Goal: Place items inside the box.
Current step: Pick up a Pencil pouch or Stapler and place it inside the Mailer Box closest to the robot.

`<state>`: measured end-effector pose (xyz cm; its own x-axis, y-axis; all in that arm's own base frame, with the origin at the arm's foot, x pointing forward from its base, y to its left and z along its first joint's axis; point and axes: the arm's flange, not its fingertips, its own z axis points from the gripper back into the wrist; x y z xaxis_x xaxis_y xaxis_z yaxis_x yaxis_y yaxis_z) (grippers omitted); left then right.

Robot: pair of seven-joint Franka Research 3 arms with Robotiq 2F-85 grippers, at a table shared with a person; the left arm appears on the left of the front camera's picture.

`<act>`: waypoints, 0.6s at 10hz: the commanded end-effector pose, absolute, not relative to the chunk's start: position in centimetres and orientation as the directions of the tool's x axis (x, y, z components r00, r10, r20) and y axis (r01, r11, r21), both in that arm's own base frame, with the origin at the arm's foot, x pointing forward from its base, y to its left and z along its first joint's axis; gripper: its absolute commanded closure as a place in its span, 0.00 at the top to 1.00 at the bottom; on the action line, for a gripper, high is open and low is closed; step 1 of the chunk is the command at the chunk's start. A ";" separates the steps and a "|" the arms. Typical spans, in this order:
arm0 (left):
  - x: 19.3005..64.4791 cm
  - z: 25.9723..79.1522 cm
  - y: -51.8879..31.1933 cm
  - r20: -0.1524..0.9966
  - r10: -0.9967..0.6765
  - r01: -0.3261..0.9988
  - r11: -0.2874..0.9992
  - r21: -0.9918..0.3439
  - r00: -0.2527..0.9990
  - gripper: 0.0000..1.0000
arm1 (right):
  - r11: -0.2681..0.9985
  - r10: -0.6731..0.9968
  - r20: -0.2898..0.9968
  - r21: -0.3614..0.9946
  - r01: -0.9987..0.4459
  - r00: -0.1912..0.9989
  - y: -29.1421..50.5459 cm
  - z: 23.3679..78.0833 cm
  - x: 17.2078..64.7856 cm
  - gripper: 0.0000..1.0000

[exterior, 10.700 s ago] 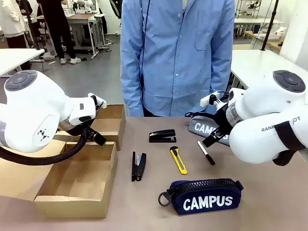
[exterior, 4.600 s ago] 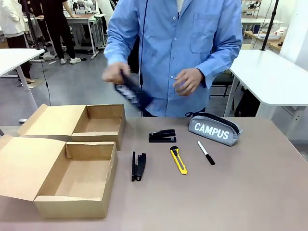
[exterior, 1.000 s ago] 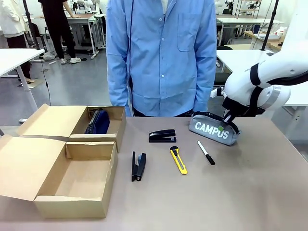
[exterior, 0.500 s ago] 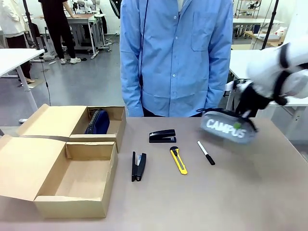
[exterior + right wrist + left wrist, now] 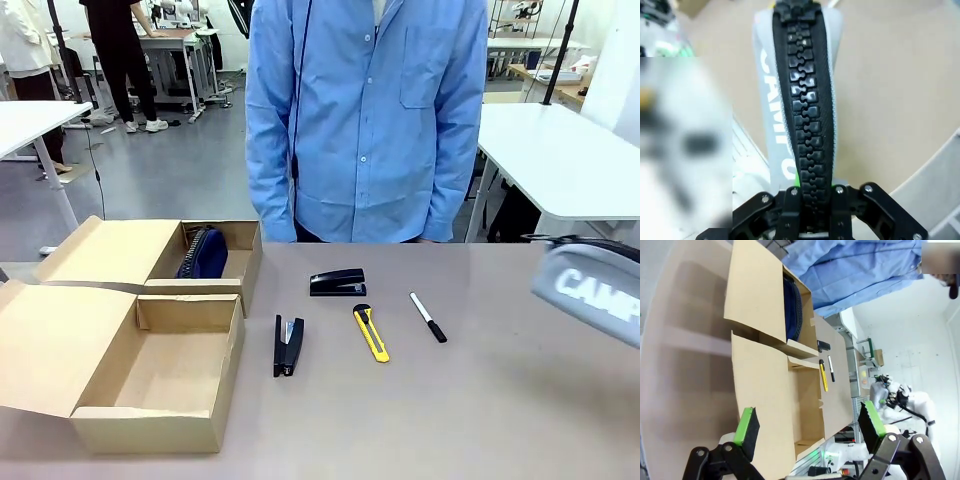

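clamping right fingers [image 5: 791, 205] on lifted grey pouch [image 5: 598, 296]

Black jaws with silver screws carry green pads [image 5: 743, 424]; the person [image 5: 368, 120] wears a light-blue buttoned shirt.

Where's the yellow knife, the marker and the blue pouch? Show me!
yellow knife [image 5: 371, 333]: front view, middle of its yellow body.
marker [image 5: 428, 317]: front view, its white barrel.
blue pouch [image 5: 203, 253]: front view, middle of its visible side.
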<state>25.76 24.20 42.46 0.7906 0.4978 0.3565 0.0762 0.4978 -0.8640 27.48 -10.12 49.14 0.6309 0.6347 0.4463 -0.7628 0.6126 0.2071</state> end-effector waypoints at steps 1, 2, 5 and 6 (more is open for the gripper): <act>25.8 42.4 24.2 0.379 0.498 0.105 0.492 -0.864 0.780 1.00 | 0.499 0.669 0.579 0.114 -0.859 0.465 -11.4 49.6 22.3 0.00; 25.8 42.4 24.2 0.379 0.498 0.105 0.492 -0.864 0.780 1.00 | 0.379 0.718 0.607 0.070 -0.923 0.340 -10.4 49.5 21.9 0.00; 25.8 42.4 24.2 0.379 0.498 0.105 0.492 -0.864 0.780 1.00 | 0.498 0.671 0.576 0.117 -0.859 0.467 -11.9 51.6 22.6 0.00; 25.8 42.4 24.2 0.379 0.498 0.105 0.492 -0.864 0.780 1.00 | 0.498 0.671 0.576 0.117 -0.859 0.467 -11.9 51.6 22.6 0.00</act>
<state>25.77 24.18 42.42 0.7915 0.4974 0.3552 0.0761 0.4965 -0.8647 22.34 -11.46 51.61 0.4197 0.6936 0.5854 -0.8870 0.4501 0.1026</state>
